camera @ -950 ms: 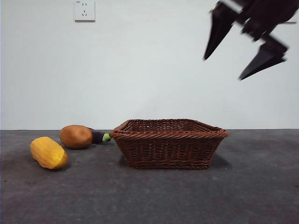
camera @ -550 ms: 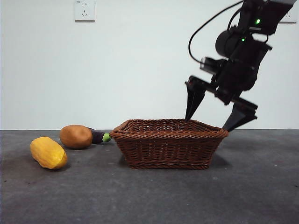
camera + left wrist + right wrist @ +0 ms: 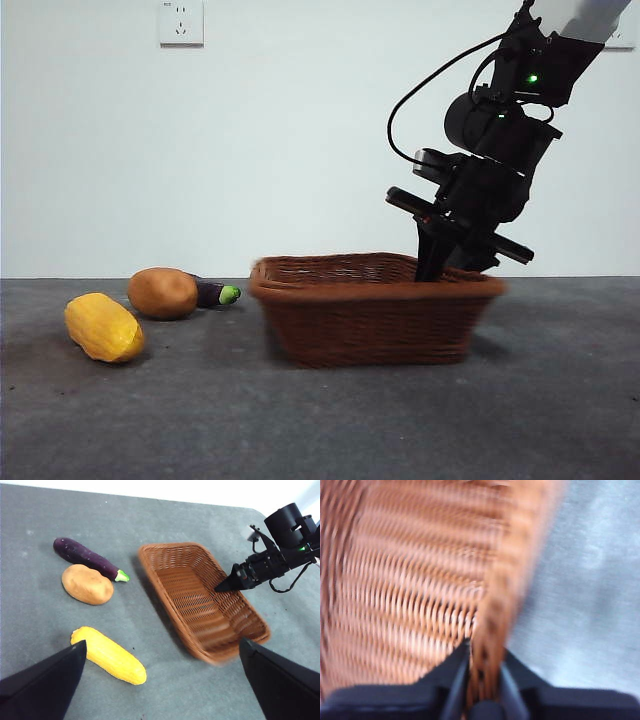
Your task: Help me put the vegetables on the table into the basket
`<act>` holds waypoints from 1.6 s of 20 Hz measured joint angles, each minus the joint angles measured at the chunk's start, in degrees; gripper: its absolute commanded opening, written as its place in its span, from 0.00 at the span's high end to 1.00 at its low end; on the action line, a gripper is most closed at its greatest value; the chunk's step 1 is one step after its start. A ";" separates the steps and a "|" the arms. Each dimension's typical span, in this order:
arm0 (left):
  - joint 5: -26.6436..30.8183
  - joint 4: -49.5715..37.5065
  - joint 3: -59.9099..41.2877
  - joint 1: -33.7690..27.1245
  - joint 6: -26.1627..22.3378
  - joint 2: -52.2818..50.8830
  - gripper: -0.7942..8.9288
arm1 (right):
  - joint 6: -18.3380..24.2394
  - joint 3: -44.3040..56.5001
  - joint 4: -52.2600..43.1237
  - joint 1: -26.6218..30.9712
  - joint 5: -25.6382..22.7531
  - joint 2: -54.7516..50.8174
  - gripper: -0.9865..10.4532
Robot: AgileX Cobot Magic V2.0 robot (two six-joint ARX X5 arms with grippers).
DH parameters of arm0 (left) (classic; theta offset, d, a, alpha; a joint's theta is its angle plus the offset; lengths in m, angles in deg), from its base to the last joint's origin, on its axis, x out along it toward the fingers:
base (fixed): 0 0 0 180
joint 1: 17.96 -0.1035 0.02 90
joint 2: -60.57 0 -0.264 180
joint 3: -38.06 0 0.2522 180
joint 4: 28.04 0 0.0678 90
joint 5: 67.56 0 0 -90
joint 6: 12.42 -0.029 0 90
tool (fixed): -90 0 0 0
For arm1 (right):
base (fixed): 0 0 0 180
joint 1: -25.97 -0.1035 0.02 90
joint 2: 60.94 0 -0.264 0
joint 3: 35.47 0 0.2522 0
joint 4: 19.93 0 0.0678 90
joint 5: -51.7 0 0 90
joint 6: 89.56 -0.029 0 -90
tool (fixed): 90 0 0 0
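Your right gripper (image 3: 445,262) is clamped on the basket (image 3: 370,318) rim, its far side from the vegetables (image 3: 163,293); left gripper (image 3: 160,677) waits apart

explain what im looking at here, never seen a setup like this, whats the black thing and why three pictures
It is a robot with two arms at a table, each ending in a gripper of two black jaws. One picture comes from a low camera looking level across the table; the other two come from cameras on the arms' wrists.

The right gripper is the black thing at the woven basket. Its jaws are closed on the basket's rim, one inside and one outside. The basket looks blurred, so it may be moving.

The left gripper hangs above the table, jaws wide open, holding nothing.

On the table beside the basket lie a yellow corn cob, a brown potato and a purple eggplant. None is in the basket yet.
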 measured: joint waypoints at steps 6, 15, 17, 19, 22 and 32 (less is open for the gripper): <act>0.00 0.20 0.00 0.00 0.00 0.37 0.30 | -0.31 -0.09 0.22 -0.04 0.09 -0.68 0.92; -0.02 0.20 0.02 0.00 0.00 3.78 0.30 | 1.27 -0.09 8.92 0.02 -1.20 -23.23 0.92; 0.00 0.20 0.02 0.00 0.00 5.81 0.30 | 1.68 -0.09 10.78 0.00 -1.22 -27.78 0.92; 0.09 0.04 0.02 0.02 0.02 8.59 0.30 | 1.97 -0.09 11.96 0.02 -1.25 -31.34 0.92; 1.88 -0.70 2.29 0.98 1.86 14.86 0.30 | 3.02 -0.09 13.90 0.02 -1.25 -33.68 0.92; 22.77 2.38 21.77 14.36 9.92 46.90 0.30 | 4.66 -0.09 16.15 0.00 -1.22 -34.10 0.92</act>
